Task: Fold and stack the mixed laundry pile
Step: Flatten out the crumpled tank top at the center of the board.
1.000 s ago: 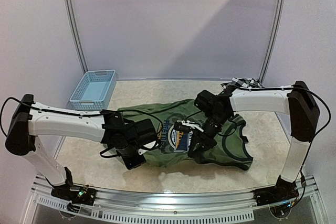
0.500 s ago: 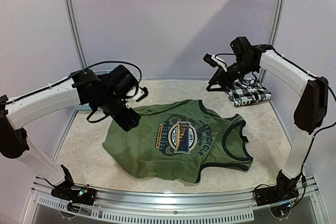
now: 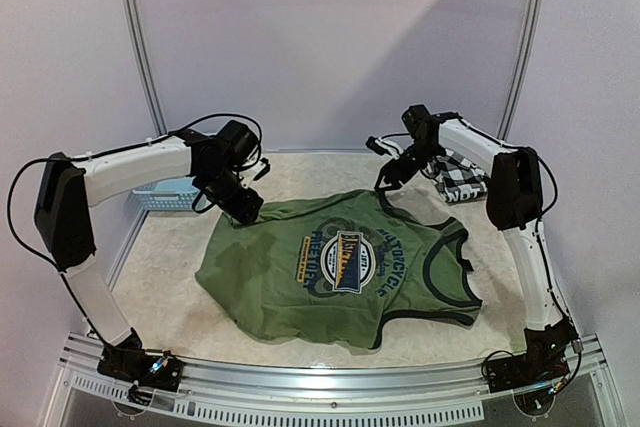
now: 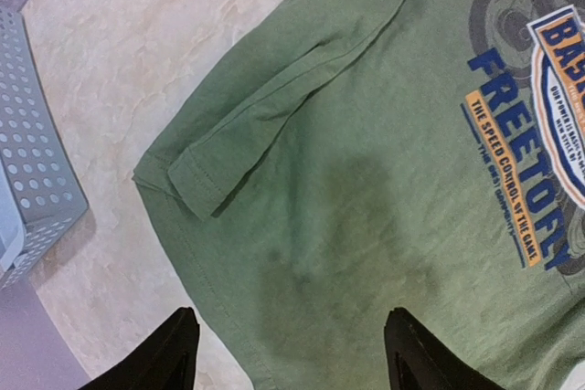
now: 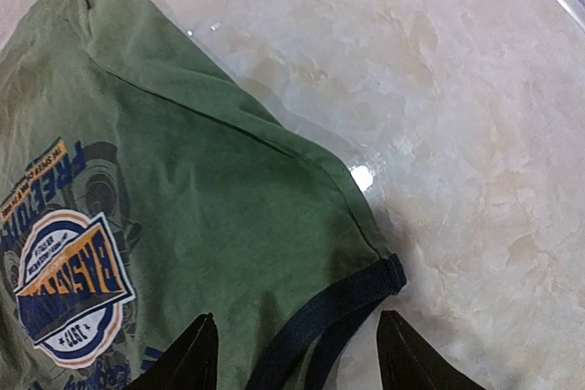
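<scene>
Marbled surface [image 3: 170,297] is occupied centrally by olive-green sleeveless shirt [image 3: 340,267], laid flat; checked shirt [image 3: 462,175] is bundled far right. Left pincer [image 4: 291,353] and right pincer [image 5: 297,353] are held wide, empty, over its far corners. Limp, light cloth: hem corners should be pinched.

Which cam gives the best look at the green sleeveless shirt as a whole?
Top external: the whole green shirt lies spread out, emblem complete. Left wrist shows only one corner with a folded-over flap and part of the print. Right wrist shows only a navy-trimmed edge and part of the emblem.
</scene>
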Controlling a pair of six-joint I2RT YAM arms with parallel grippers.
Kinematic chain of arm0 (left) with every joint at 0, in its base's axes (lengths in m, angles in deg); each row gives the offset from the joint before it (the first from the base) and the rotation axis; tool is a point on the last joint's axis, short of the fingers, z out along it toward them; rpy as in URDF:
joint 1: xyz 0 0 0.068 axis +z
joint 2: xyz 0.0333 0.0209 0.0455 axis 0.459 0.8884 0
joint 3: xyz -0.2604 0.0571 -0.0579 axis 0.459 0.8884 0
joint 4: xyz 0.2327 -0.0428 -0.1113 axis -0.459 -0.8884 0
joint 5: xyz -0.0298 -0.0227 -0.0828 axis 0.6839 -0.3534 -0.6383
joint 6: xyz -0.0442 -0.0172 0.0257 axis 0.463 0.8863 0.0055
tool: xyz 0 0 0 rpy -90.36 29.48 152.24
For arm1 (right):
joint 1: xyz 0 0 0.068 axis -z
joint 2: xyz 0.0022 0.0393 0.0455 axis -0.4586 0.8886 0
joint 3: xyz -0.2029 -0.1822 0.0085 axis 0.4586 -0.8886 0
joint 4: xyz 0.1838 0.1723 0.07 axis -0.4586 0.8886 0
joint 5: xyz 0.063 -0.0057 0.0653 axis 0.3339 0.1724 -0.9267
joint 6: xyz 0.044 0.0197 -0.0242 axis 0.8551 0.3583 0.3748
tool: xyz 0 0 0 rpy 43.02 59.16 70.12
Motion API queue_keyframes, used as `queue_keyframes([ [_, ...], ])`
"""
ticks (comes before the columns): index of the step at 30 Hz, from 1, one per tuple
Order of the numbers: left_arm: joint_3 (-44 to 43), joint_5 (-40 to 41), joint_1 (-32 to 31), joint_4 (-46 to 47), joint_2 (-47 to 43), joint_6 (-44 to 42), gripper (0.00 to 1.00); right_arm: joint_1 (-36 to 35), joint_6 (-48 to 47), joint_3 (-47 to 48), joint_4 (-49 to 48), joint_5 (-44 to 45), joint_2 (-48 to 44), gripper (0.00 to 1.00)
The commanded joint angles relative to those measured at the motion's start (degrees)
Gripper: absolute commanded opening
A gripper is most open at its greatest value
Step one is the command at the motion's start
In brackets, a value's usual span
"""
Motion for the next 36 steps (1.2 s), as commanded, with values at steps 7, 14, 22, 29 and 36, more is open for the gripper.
queue_keyframes([
  [7,-0.7,-6.6,0.0,1.7,-4.9,1.9,0.7,1.5,6.0,7.6,1.6,3.9,8.4,0.58],
  [14,-1.7,-8.1,-0.1,0.8,-7.7,3.7,0.7,1.8,8.7,10.3,-1.1,2.4,10.8,0.56],
  [22,-3.5,-8.9,-0.1,-0.5,-10.1,5.5,0.69,1.8,9.5,11.0,-0.7,-1.3,13.7,0.45],
  [29,-5.5,-7.7,-0.1,-2.3,-8.4,3.9,0.69,2.1,9.6,11.0,-2.1,-1.6,14.6,0.35],
  [36,-8.1,-1.3,1.5,-5.4,1.1,-5.5,0.69,3.3,9.5,10.6,-3.9,-4.6,13.3,0.0],
])
